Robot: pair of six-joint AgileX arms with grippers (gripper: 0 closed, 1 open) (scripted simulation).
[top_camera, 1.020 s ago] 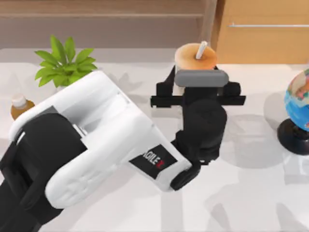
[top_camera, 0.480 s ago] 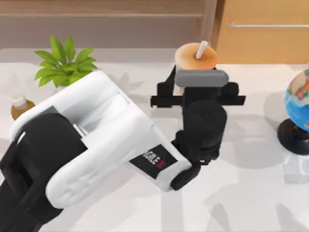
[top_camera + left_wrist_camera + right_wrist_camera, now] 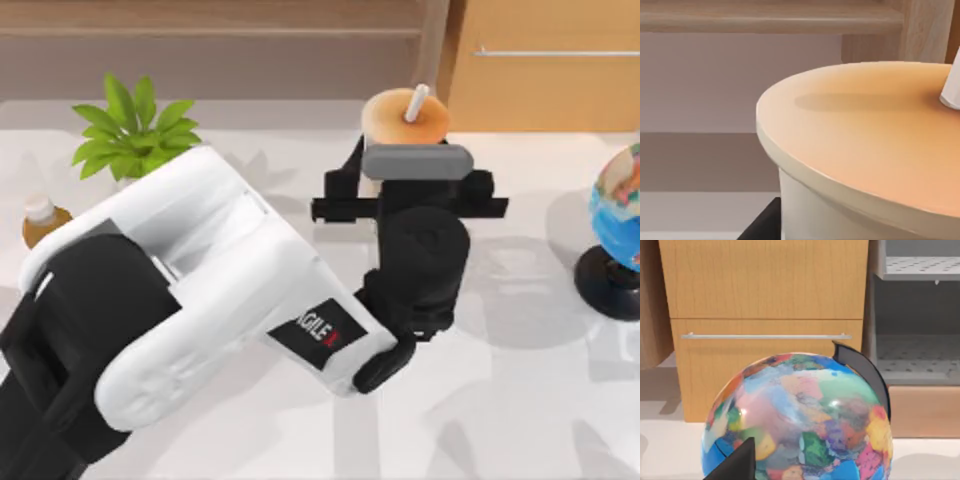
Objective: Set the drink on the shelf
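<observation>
From above, the left arm reaches across the middle of the white surface (image 3: 520, 400) toward the back, its left gripper (image 3: 405, 178) closed on the drink (image 3: 404, 118). The black fingers stand on either side of the cup just below its lid, and the grey wrist piece covers the near side of the cup. The drink stands upright, its pale orange lid and white straw (image 3: 417, 102) facing up, near the back edge of the surface and just in front of the shelf (image 3: 210, 18). The shelf's long brown board runs along the back left, its upright post just behind the cup. To the right of the post is a light wooden cabinet (image 3: 545, 90) with a metal bar handle. A green potted plant (image 3: 132, 128) sits at the back left, an amber bottle (image 3: 42, 218) with a white cap at the far left, and a globe (image 3: 620, 230) on a black stand at the right edge.

In the left wrist view, the drink's lid (image 3: 875, 135) is very close, with the straw at its far side and the shelf's board and post behind it.

In the right wrist view, the multicoloured globe (image 3: 800, 420) stands close, in front of the cabinet's drawer fronts and bar handle. One dark finger (image 3: 737, 462) of the right gripper shows at the edge; whether that gripper is open or closed cannot be told.
</observation>
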